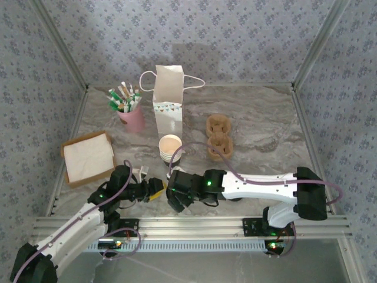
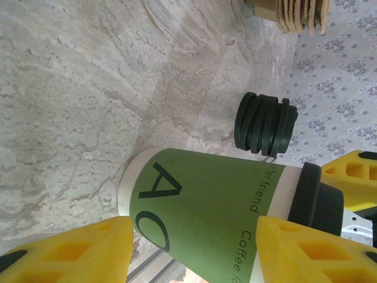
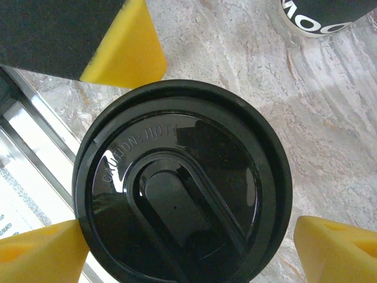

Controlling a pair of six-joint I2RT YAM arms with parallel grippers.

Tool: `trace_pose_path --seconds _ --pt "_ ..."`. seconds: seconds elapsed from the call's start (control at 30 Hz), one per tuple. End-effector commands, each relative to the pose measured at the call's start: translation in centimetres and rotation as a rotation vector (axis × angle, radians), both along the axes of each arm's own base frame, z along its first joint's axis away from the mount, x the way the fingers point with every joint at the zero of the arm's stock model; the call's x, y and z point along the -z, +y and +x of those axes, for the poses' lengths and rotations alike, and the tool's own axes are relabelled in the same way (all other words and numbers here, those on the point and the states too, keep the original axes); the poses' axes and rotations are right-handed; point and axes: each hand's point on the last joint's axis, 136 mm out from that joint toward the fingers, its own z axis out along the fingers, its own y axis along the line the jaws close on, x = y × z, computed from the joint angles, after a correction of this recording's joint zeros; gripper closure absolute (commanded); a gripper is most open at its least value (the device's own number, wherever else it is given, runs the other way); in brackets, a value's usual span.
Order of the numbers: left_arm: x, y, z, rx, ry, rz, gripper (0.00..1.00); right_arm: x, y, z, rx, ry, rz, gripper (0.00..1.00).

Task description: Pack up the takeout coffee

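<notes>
The takeout coffee [image 2: 206, 206] is a paper cup with a green printed band and a black lid [image 3: 182, 188]. Its base is against the marble table near the front edge. My left gripper [image 2: 194, 242] is shut on the cup's wall, with one yellow finger [image 2: 70, 250] on each side. My right gripper [image 3: 188, 250] hangs over the lid, open. One of its fingers [image 3: 38, 256] touches the lid's rim, and the other [image 3: 336, 250] stands a little off it. In the top view both grippers, left [image 1: 154, 190] and right [image 1: 175, 197], meet over the cup and hide it.
A stack of like cups [image 1: 171, 147] stands just behind the grippers, with a white paper bag [image 1: 168, 100] behind it. Brown cup carriers [image 1: 219, 137] lie to the right. A pile of black lids [image 2: 263, 124] sits nearby. A pink cup of sachets [image 1: 131, 115] and a napkin box [image 1: 88, 158] are at left.
</notes>
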Motion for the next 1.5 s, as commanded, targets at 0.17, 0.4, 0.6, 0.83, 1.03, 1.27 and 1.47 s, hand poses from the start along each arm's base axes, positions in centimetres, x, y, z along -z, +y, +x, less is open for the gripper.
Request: trace_pose_path --seconds 0.17,0.4,0.6,0.83,1.03,1.27,1.47 --pt "-1.7 -0.7 0.8 0.019 -0.056 -0.02 0.43 2.0 -1.5 0.2 0.038 0.036 -0.076 0.09" --pt "-1.7 -0.8 0.9 0.021 -0.054 -0.019 0.43 0.7 -1.1 0.4 0.041 0.024 -0.046 0.09" --pt "-2.1 -0.5 1.0 0.005 -0.07 -0.014 0.43 -2.8 -0.5 0.6 0.022 0.0 0.011 0.06" --pt "-2.4 0.3 1.1 -0.018 -0.085 0.032 0.43 -6.1 0.3 0.9 0.006 -0.03 0.066 0.08" --pt "-3.3 1.0 1.4 -0.05 -0.11 0.034 0.43 -5.9 0.4 0.4 -0.016 0.009 0.024 0.11" --pt "-2.8 1.4 1.2 -0.057 -0.099 0.046 0.41 -4.6 0.9 0.9 0.0 0.01 -0.055 0.06" --pt "-2.6 1.8 1.0 -0.066 -0.095 0.054 0.29 -3.1 1.0 0.8 -0.002 0.036 -0.126 0.06"
